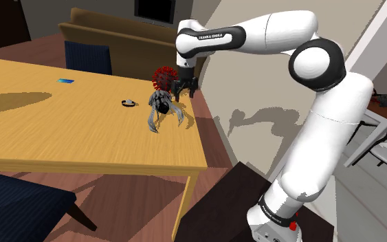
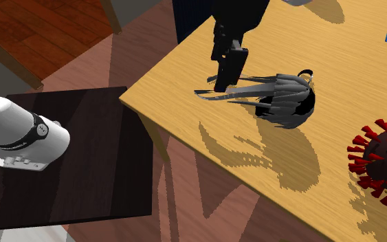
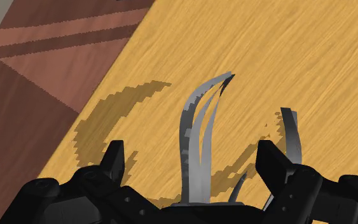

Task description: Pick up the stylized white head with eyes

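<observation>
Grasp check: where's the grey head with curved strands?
Shoulder view: the grey head sits on the wooden table near its right edge, below the red spiky ball.

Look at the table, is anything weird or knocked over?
Yes. The head looks odd: it is dark grey rather than white, no eyes show, and long curved strips splay out of it. One strip stands between the open fingers, touching neither. A red spiky ball sits nearby.
</observation>
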Robot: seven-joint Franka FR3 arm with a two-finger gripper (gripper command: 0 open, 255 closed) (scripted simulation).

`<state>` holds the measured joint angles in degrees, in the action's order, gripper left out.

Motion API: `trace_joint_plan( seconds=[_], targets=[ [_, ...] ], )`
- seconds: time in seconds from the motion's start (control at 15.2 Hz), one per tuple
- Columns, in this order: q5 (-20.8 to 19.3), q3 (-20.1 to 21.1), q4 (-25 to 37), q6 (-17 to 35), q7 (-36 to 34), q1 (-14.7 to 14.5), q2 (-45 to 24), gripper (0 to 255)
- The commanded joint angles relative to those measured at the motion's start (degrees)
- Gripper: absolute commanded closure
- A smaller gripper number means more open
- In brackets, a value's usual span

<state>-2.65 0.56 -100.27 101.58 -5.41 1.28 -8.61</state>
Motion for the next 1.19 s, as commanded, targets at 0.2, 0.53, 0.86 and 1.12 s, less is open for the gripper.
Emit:
trace_joint_plan(
  seconds=[0.2,0.53,0.86,1.12],
  targets=[
    [1.22,0.0,13.94,-1.5,0.52,0.32,-12.61,0],
    [1.92,0.06,24.11,-3.25,0.86,0.61,-21.15,0],
    [1.9,0.05,21.16,0.28,0.83,0.62,-21.73,0],
    [1.9,0.06,20.46,1.31,0.8,0.61,-22.06,255]
  ],
)
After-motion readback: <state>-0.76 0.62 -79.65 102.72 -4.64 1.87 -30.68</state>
